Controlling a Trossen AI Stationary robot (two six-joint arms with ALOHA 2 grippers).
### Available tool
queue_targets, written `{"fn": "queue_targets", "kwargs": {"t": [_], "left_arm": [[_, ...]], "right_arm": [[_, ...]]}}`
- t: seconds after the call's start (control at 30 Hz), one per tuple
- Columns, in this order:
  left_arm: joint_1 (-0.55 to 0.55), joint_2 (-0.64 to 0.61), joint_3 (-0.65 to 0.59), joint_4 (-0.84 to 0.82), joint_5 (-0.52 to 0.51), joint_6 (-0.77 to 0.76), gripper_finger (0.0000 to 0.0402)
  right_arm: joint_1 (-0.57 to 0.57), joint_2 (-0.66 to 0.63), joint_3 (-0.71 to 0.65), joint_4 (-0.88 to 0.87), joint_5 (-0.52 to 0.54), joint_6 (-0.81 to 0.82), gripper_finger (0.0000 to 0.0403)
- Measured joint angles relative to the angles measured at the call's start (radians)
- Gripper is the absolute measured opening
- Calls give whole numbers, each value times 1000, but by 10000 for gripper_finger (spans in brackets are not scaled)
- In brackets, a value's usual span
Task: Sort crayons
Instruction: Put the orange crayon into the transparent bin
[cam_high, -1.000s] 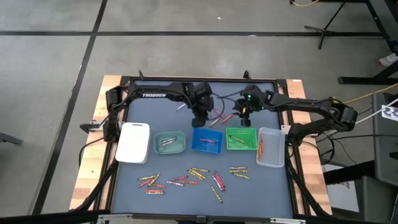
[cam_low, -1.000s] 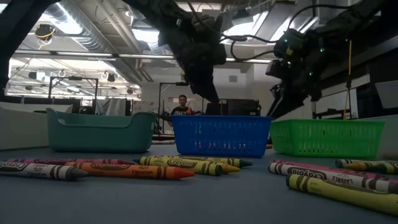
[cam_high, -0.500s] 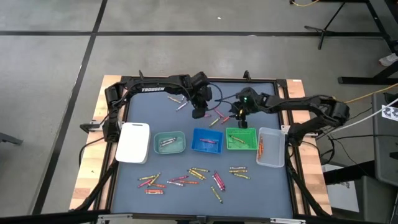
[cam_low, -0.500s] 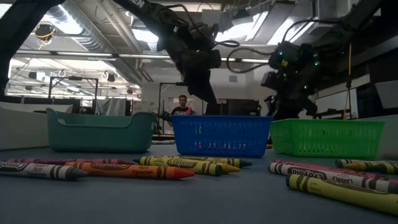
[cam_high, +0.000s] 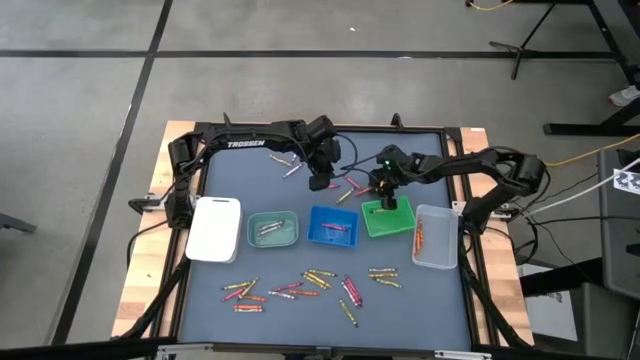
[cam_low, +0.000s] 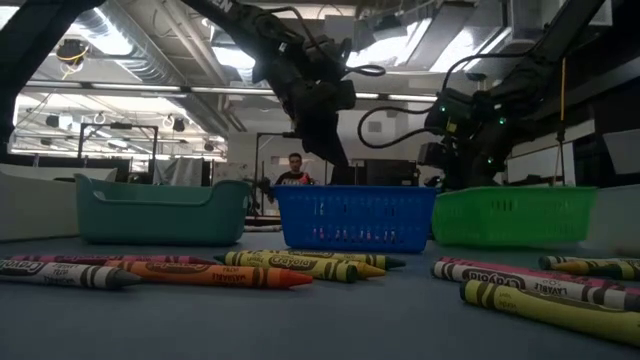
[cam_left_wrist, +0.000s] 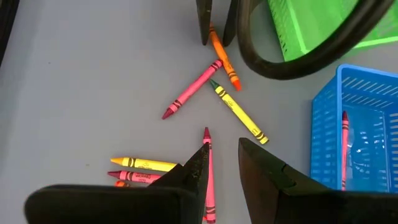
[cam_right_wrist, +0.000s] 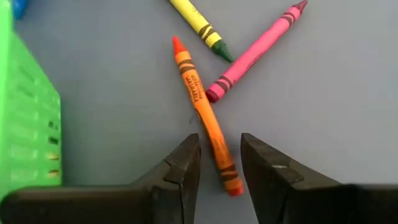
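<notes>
My right gripper (cam_right_wrist: 220, 150) is open and low over the table, just beyond the green tray (cam_high: 388, 220). Its fingers stand on either side of one end of an orange crayon (cam_right_wrist: 198, 99) that lies flat. A pink crayon (cam_right_wrist: 255, 51) and a yellow crayon (cam_right_wrist: 198, 23) lie beside it. My left gripper (cam_left_wrist: 222, 155) (cam_high: 320, 183) hangs nearly closed above the table beyond the blue tray (cam_high: 333, 226). A pink crayon (cam_left_wrist: 208, 171) lies on the table under it. Several more crayons (cam_high: 310, 285) lie scattered near the front edge.
A white tray (cam_high: 215, 230), a teal tray (cam_high: 272, 229) and a clear tray (cam_high: 435, 238) stand in the same row as the blue and green ones. A few crayons (cam_high: 290, 165) lie near the far edge. In the low view a person (cam_low: 292, 170) shows in the room behind.
My right gripper has come down toward the table behind the green tray, tipping further down. My left gripper has moved a little toward the far edge, away from the blue tray. The green tray has turned slightly and shifted where it stands.
</notes>
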Motion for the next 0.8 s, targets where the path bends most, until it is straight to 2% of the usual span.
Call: {"fn": "queue_targets", "kwargs": {"t": [0.43, 0.8], "left_arm": [[-5, 0, 0, -2, -2, -2, 70], [-5, 0, 0, -3, -2, -7, 70]], "right_arm": [[0, 2, 0, -13, 4, 5, 114], [1, 2, -2, -33, -9, 6, 21]]}}
